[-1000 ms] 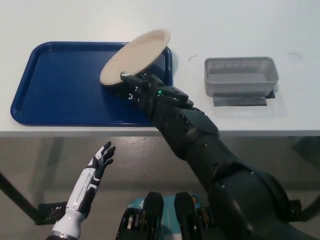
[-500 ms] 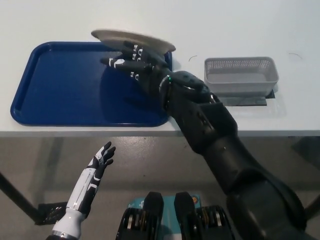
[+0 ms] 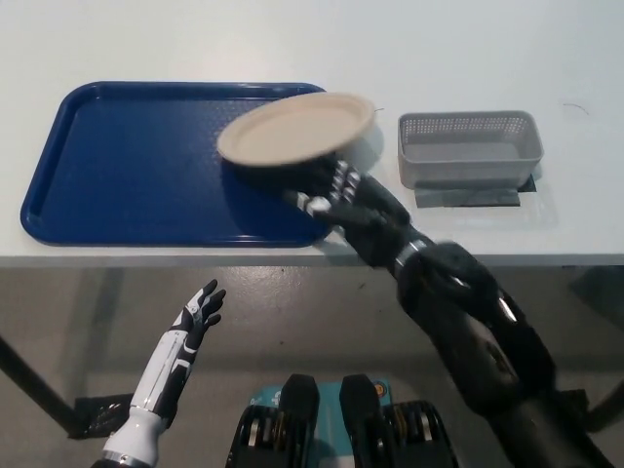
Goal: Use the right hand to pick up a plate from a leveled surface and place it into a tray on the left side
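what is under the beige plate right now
The black right robot hand is under the beige plate, and below them the blue tray's right edge. The plate hides that tray corner and any contact.

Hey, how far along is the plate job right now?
The pickup looks done: the plate sits tilted on the right hand, off the table. It hangs over the right edge of the blue tray, partly past the rim. Setting it down flat in the tray and letting go are left. The left hand rests open below the table edge.
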Tool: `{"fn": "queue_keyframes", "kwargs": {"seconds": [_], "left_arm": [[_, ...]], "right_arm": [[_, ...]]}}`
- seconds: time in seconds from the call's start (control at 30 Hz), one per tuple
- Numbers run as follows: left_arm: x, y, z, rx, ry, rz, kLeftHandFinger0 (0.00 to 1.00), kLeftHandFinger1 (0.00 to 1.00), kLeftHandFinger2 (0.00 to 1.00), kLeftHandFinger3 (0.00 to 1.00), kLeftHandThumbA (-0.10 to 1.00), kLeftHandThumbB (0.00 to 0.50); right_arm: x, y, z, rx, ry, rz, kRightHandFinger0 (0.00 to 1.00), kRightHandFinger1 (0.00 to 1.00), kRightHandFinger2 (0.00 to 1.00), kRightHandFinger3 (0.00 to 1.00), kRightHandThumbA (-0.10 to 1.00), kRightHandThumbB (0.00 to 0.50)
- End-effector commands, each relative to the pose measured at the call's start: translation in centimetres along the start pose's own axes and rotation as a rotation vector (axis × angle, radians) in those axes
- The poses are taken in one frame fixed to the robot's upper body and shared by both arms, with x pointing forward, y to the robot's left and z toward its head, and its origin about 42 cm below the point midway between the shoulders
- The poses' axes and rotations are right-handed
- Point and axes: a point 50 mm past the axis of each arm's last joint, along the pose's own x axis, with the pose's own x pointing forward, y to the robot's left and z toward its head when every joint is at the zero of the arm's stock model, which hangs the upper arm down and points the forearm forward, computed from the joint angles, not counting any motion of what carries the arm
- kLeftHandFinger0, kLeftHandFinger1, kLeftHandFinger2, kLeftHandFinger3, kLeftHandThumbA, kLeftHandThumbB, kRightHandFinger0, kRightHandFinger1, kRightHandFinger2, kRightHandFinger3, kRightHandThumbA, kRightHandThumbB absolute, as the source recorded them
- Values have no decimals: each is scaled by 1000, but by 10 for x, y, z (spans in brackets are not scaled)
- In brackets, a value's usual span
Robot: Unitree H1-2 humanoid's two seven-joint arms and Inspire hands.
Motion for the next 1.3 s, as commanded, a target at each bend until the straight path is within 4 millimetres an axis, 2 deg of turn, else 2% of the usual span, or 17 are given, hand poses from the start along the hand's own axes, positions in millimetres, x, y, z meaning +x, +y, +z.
{"fn": "queue_keyframes", "kwargs": {"seconds": [0.0,0.13,0.33,0.57,0.6,0.7,0.8,0.87,0.9,0.93,1.0,1.07,1.1,1.17,1.2,1.23,1.27], "left_arm": [[15,7,16,-24,-91,-67,1000,1000,1000,1000,1000,164],[18,5,16,-23,-92,-40,1000,1000,1000,1000,1000,163],[18,4,17,-15,-82,-46,1000,1000,1000,1000,1000,133],[21,3,18,-26,-68,-64,1000,1000,1000,1000,1000,132],[21,2,18,-24,-70,-66,1000,1000,1000,1000,1000,131],[23,-3,13,-25,-98,-76,1000,1000,1000,1000,1000,110],[22,-10,10,-79,-60,-105,1000,1000,1000,1000,1000,136],[17,-14,9,-56,-99,-88,1000,1000,1000,1000,706,24],[15,-14,10,-89,-65,-87,1000,1000,1000,1000,778,89],[13,-13,10,-44,-77,-81,1000,1000,1000,1000,974,107],[10,-11,12,-33,-60,-69,1000,1000,1000,1000,1000,115],[13,-10,16,-42,-47,-69,1000,1000,1000,1000,1000,127],[14,-9,17,-39,-52,-69,1000,1000,1000,1000,1000,118],[13,-8,15,-37,-54,-84,1000,1000,1000,1000,1000,130],[11,-8,14,-32,-51,-88,1000,1000,1000,1000,1000,134],[9,-9,13,-24,-51,-86,1000,1000,1000,1000,1000,137],[6,-11,11,-20,-48,-83,1000,1000,1000,1000,1000,141]], "right_arm": [[-243,111,44,40,-87,849,1000,1000,1000,1000,891,500],[-276,108,35,61,-91,983,1000,1000,1000,1000,983,500],[-288,97,27,116,-57,1068,1000,1000,1000,1000,895,500],[-286,96,29,68,-68,1049,1000,1000,1000,1000,936,500],[-284,96,32,19,-94,1042,1000,1000,1000,1000,1000,500],[-275,108,45,-18,-162,1026,1000,1000,1000,1000,1000,500],[-266,114,61,-24,-166,981,1000,1000,1000,1000,1000,500],[-265,119,66,-11,-179,994,1000,1000,1000,1000,972,500],[-267,120,63,-14,-203,1040,1000,1000,1000,1000,1000,500],[-271,119,58,-19,-221,1087,1000,1000,1000,1000,1000,500],[-286,109,38,36,-258,1153,1000,1000,1000,1000,1000,500],[-292,103,29,62,-308,1133,1000,1000,1000,1000,965,500],[-301,92,17,-37,-394,1040,1000,1000,1000,1000,1000,457],[-310,75,6,-235,-526,811,1000,1000,1000,1000,1000,444],[-314,66,0,-283,-538,680,1000,1000,1000,1000,1000,498],[-315,61,-4,-263,-551,606,1000,1000,1000,1000,1000,499],[-314,49,-12,-295,-609,486,1000,1000,1000,1000,1000,439]]}}
